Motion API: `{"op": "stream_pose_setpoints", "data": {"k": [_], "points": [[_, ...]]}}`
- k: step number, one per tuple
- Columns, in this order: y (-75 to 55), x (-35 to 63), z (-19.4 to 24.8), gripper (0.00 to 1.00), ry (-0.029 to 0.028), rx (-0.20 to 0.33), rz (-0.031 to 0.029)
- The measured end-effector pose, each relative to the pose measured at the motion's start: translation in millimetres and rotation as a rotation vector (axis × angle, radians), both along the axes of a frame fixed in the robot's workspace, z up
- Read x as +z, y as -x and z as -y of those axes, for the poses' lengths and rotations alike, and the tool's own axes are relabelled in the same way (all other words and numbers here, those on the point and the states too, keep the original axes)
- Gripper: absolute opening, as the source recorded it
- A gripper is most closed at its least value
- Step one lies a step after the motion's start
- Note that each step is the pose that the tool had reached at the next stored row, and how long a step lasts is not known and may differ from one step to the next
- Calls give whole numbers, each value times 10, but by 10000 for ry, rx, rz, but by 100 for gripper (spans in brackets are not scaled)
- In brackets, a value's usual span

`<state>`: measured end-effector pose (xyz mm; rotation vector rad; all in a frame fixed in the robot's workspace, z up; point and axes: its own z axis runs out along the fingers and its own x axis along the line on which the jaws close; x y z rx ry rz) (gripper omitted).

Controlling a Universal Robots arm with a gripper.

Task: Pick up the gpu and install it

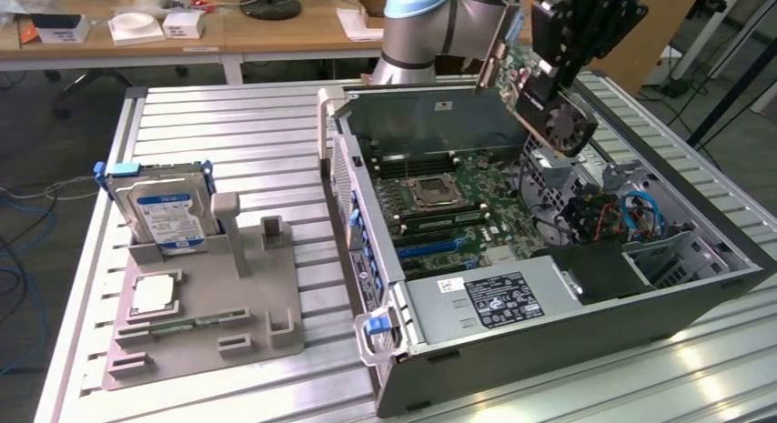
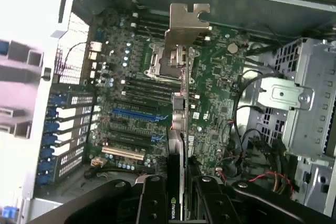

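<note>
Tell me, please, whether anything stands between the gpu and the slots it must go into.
Nothing visible does: the gpu, held in the hand, hangs over the open case, and the slots below lie uncovered.

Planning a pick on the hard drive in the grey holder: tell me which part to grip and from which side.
Grip the hard drive by its upper part, pinching its broad front and back faces, coming from above. It stands upright on edge in the grey holder, which wraps its lower end and leaves the top free.
</note>
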<state>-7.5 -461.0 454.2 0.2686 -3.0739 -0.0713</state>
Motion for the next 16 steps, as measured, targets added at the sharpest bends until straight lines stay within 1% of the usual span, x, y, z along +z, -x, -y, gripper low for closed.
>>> {"op": "stream_pose_setpoints", "data": {"k": [1, 2, 8, 9, 16], "points": [[4, 133, 0, 26, 41, 349, 11], [5, 166, 0, 26, 54, 579, 13], [5, 208, -1, 26, 60, 1580, 15], [5, 208, 0, 26, 75, 1614, 13], [6, 208, 0, 26, 75, 1615, 14]]}}
